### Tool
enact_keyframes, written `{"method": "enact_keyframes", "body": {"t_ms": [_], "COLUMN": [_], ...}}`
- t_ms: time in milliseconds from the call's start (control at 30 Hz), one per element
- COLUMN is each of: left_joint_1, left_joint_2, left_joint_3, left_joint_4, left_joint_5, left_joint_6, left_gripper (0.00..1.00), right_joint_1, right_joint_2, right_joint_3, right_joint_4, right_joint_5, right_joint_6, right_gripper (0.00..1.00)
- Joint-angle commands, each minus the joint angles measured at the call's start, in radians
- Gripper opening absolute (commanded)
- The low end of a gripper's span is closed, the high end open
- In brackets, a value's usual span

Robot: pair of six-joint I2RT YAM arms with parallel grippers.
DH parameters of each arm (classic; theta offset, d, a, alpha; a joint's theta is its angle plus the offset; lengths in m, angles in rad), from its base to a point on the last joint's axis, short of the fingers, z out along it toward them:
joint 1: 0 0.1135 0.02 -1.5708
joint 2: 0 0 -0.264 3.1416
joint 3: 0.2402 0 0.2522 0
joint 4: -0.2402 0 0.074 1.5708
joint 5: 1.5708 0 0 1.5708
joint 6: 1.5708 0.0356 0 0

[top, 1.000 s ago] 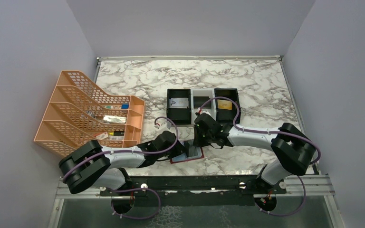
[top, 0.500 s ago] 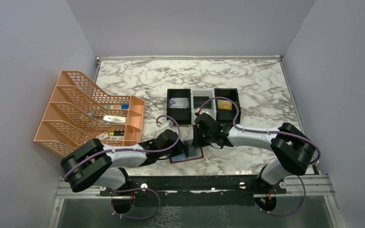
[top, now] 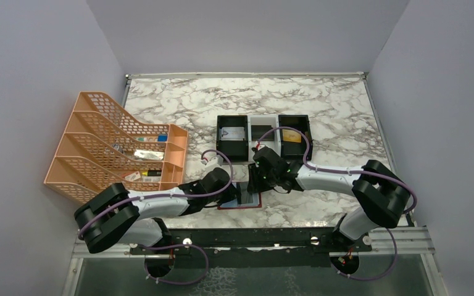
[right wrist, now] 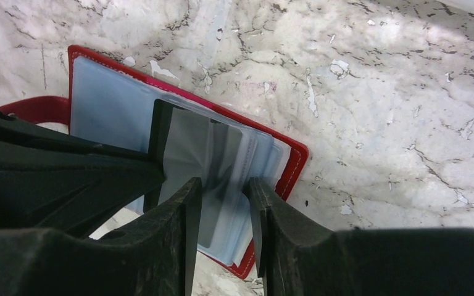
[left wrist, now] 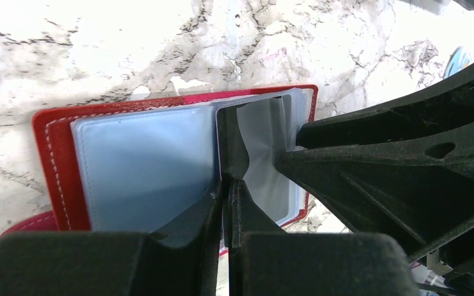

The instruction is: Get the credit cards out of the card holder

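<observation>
Left gripper: I am seeing the left gripper (left wrist: 227,185) with its two black fingers pressed almost together. They are clamping a thin inner leaf of the flat dark-red bifold card holder (left wrist: 58,154), and the leaf is standing upright between them.
Right gripper: I am reading the right gripper (right wrist: 224,188) as parted. Its fingers (right wrist: 188,209) are straddling the fanned clear sleeves on the holder's right half, and I cannot tell whether they are pressing on them.
Left arm: it is lying low over the white-and-grey marble table (top: 321,105), reaching from its base rightwards to the holder's left side.
Right arm: it is stretching leftwards from its base, elbow bent at the right, wrist tilting down over the holder.
Card holder: it is lying open near the table's front edge, between the two wrists, with a pale blue panel facing up.
Credit cards: I am spotting a silvery-white credit card (top: 234,133) in the left compartment and a gold credit card (top: 292,137) in the right compartment of the black-and-white three-compartment tray (top: 232,117), just beyond the holder.
Other: a perforated orange plastic file rack (top: 99,142) is standing at the table's left.
</observation>
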State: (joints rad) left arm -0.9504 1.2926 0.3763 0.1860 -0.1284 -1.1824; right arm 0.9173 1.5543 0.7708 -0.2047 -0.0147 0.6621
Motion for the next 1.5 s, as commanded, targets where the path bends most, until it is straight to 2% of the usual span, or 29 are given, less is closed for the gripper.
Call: {"method": "enact_keyframes", "body": {"t_ms": [0, 233, 400, 500, 667, 900, 1000, 1233, 1467], "left_joint_1": [0.002, 0.002, 0.002, 0.002, 0.002, 0.002, 0.002, 0.002, 0.003], "left_joint_2": [-0.024, -0.056, -0.048, -0.043, -0.03, -0.029, -0.043, -0.052, -0.052], "left_joint_3": [0.0, 0.016, 0.025, 0.02, 0.007, -0.012, -0.024, -0.037, -0.052], "left_joint_4": [-0.191, -0.259, -0.262, -0.236, -0.187, -0.166, -0.163, -0.148, -0.136], "left_joint_5": [-0.1, -0.127, -0.124, -0.107, -0.081, -0.077, -0.081, -0.071, -0.064], "left_joint_6": [0.037, 0.066, 0.079, 0.083, 0.071, 0.05, 0.045, 0.041, 0.041], "left_gripper": [0.02, 0.09, 0.11, 0.2, 0.3, 0.32, 0.32, 0.35, 0.37], "right_joint_1": [0.009, 0.009, 0.009, 0.009, 0.009, 0.009, 0.009, 0.009, 0.009], "right_joint_2": [0.023, 0.038, 0.038, 0.032, -0.014, -0.093, -0.101, -0.044, 0.043], "right_joint_3": [-0.027, -0.026, -0.022, -0.019, 0.001, 0.067, 0.064, -0.002, -0.038], "right_joint_4": [-0.037, -0.042, -0.039, -0.038, -0.045, -0.103, -0.075, 0.081, 0.097], "right_joint_5": [-0.017, -0.003, -0.011, -0.022, -0.044, -0.045, -0.093, -0.204, -0.17], "right_joint_6": [-0.005, -0.006, -0.009, -0.016, -0.03, -0.049, -0.037, 0.068, 0.11], "right_gripper": [0.36, 0.36, 0.35, 0.35, 0.36, 0.36, 0.36, 0.36, 0.35]}}
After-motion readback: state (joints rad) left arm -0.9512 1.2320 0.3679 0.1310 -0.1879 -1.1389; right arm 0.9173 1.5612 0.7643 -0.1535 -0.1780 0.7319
